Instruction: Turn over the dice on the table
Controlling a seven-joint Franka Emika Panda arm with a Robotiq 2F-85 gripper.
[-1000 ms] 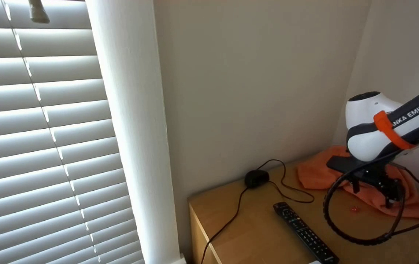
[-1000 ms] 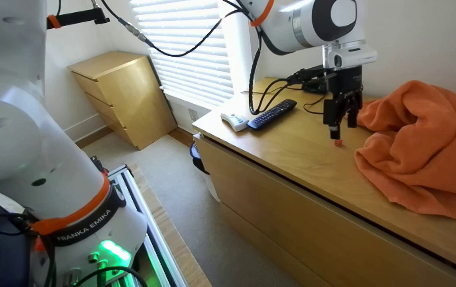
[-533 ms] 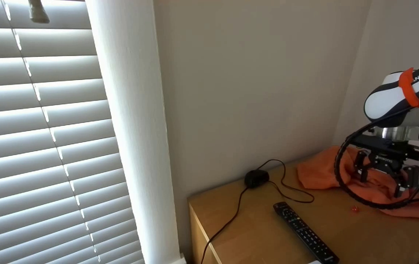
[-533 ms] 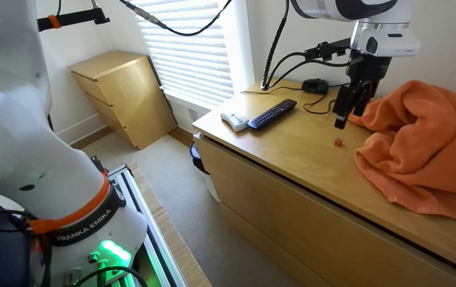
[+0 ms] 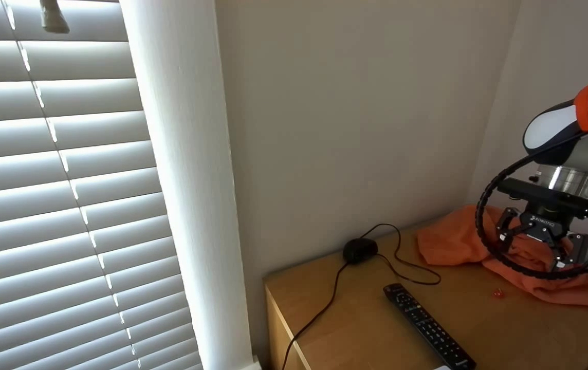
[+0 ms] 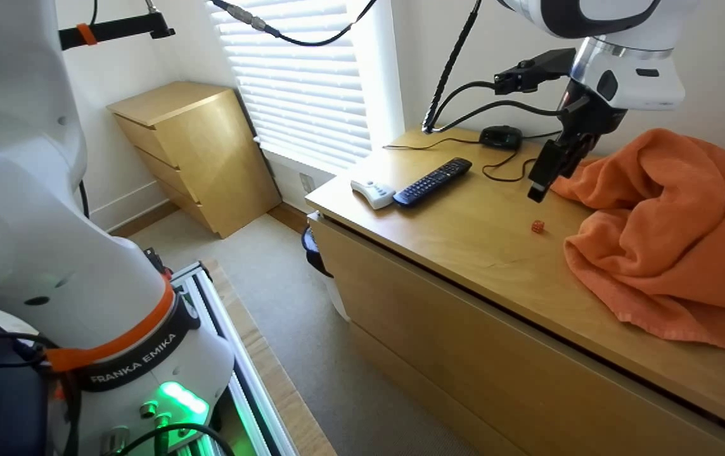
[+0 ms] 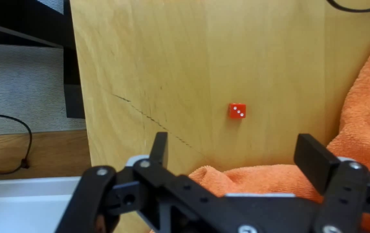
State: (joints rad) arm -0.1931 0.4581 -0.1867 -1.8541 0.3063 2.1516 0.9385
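While I watch the red die on the tabletop near an orange towel, the empty hand hangs higher than the die, fingers spread wide. Reaching it likely means going down, since it lies beyond them, near mid-spread.
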